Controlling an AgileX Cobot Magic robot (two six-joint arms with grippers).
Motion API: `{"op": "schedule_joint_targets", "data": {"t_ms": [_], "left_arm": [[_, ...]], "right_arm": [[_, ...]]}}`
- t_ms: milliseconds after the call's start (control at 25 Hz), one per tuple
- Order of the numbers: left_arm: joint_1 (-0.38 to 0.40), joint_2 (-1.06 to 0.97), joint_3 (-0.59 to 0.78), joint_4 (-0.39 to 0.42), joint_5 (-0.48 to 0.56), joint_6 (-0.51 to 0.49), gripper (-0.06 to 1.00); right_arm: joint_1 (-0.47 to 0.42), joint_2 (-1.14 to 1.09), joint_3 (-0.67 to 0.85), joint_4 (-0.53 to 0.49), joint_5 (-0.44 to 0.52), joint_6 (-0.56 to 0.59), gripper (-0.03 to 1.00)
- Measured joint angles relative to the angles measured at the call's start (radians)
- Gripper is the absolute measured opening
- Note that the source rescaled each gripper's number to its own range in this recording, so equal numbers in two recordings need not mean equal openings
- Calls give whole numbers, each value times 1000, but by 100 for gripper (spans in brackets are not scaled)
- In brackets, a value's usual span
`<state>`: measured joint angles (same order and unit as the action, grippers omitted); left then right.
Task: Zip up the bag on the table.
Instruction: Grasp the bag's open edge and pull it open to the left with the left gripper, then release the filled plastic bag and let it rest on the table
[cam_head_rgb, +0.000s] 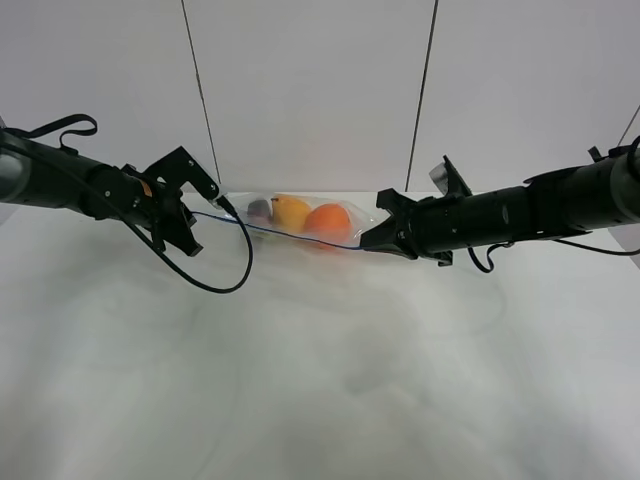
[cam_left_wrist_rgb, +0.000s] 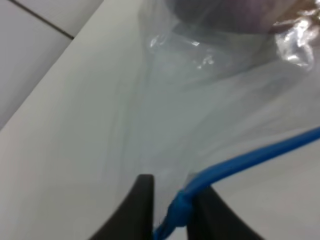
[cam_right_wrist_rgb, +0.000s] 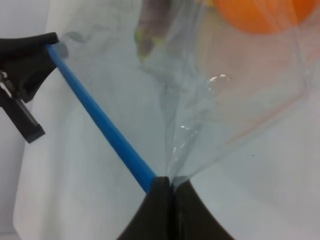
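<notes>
Near the far edge of the plain white matte tabletop (cam_head_rgb: 320, 380) lies the clear plastic zip bag (cam_head_rgb: 352, 222), with a purple eggplant (cam_head_rgb: 258, 208), yellow fruit (cam_head_rgb: 290, 210) and orange (cam_head_rgb: 328, 220) inside. The right gripper (cam_right_wrist_rgb: 170, 182) pinches one end of its blue zipper strip (cam_head_rgb: 290, 237). The left gripper (cam_left_wrist_rgb: 174, 185) has its fingers slightly parted around the other end.

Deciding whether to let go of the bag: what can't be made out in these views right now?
Whether the blue zipper strip is sealed: too thin in the exterior high view, blurred in the left wrist view.
Strip's end at the left claw: cut off by the left wrist frame edge.
Strip's other end: pinched inside the shut right claw.
The eggplant: blurred, cropped in the left wrist view.
</notes>
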<state>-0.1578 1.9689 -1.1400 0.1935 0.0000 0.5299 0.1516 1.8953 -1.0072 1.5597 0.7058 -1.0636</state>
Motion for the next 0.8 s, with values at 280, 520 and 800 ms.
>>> {"op": "schedule_joint_targets", "data": {"t_ms": [280, 520, 800], "left_arm": [[4, 0, 0, 0, 0, -35, 57], [4, 0, 0, 0, 0, -167, 60], [4, 0, 0, 0, 0, -361, 60]], "right_arm": [[-3, 0, 1, -4, -10, 0, 0], [-3, 0, 1, -4, -14, 0, 0], [-3, 0, 1, -11, -14, 0, 0]]}}
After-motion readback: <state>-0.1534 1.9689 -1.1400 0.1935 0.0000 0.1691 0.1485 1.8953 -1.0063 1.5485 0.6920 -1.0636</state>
